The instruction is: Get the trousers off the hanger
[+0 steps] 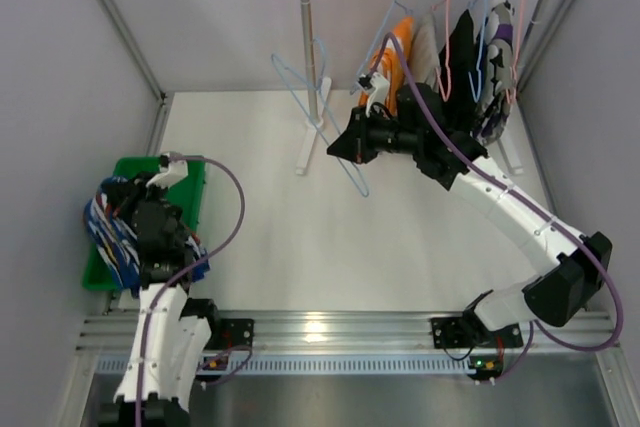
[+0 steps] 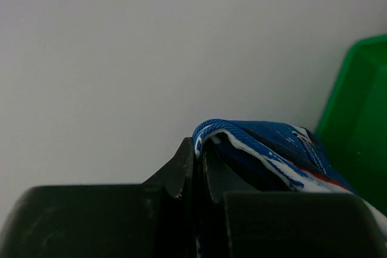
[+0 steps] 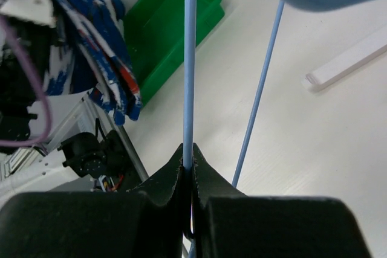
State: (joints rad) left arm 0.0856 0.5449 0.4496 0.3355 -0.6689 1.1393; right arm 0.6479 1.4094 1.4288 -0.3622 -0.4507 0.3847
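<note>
Trousers (image 2: 272,149), blue-patterned, clamped in left gripper (image 2: 196,161); light-blue hanger (image 3: 189,58) clamped in right gripper (image 3: 188,155).

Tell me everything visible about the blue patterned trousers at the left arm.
The blue trousers are soft cloth, blue with a white pattern and a touch of red, bunched and hanging in loose folds. The left pincer is shut on a stitched edge, holding them up over the green bin. No hanger is on them.
</note>
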